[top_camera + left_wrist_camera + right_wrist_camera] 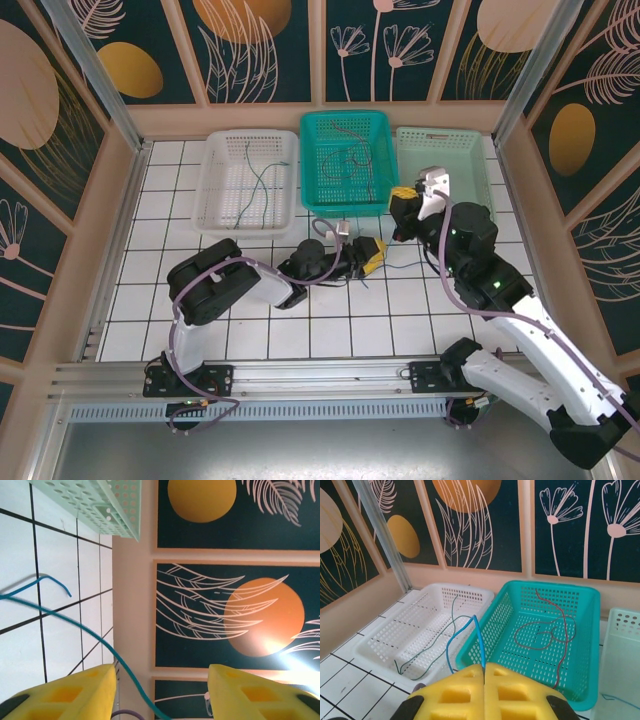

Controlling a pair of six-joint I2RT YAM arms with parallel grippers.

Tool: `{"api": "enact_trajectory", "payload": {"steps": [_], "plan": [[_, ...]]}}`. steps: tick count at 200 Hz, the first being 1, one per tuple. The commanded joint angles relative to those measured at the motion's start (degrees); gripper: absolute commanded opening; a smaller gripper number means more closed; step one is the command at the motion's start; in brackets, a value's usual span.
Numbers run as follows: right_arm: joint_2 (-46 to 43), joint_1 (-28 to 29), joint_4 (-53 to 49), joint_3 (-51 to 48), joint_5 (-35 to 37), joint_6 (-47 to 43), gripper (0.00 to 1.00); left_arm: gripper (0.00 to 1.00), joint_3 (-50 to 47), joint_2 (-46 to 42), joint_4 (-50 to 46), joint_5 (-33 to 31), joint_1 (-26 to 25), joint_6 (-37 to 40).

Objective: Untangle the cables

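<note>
My right gripper is pressed shut on a blue cable. The cable rises from the seam of the yellow pads toward 12 o'clock, then loops down to 8 o'clock in front of the white basket and teal basket. My left gripper hangs low over the tiled table, at about 7 o'clock from the right one seen from overhead, with its jaws apart. A blue strand comes in from 9 o'clock and slants between the fingers toward 6 o'clock, close to the left finger. I cannot tell whether it is the cable my right gripper holds. The left arm is the nearer, and closing on the strand looks like its next move. A green cable lies in the white basket and a maroon cable in the teal one.
</note>
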Motion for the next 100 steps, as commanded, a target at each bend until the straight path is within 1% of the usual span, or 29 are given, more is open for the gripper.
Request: {"api": "enact_trajectory", "payload": {"steps": [1,27,47,69,87,100], "plan": [[1.9,-0.1,-0.2,3.0,0.0,-0.3,0.00,0.49,3.1,-0.2,-2.0,2.8,-0.4,6.0],[3.0,-0.3,-3.6,3.7,1.2,-0.8,0.00,0.49,4.7,-3.0,-12.4,3.1,-0.4,14.9],[1.3,-0.2,-2.5,2.7,3.4,-0.5,0.00,0.49,5.5,-5.1,-19.9,2.6,-0.4,21.5],[0.3,-0.2,-0.6,1.6,4.2,0.0,0.00,0.48,7.8,-5.8,-27.2,3.1,-0.9,28.1],[0.8,-0.3,0.1,1.6,6.0,0.5,0.00,0.48,14.1,-5.2,-36.1,3.2,-2.2,35.3],[1.3,-0.4,0.1,2.1,7.4,0.4,0.00,0.48,15.7,-4.2,-38.7,3.8,-2.5,37.2]]}}
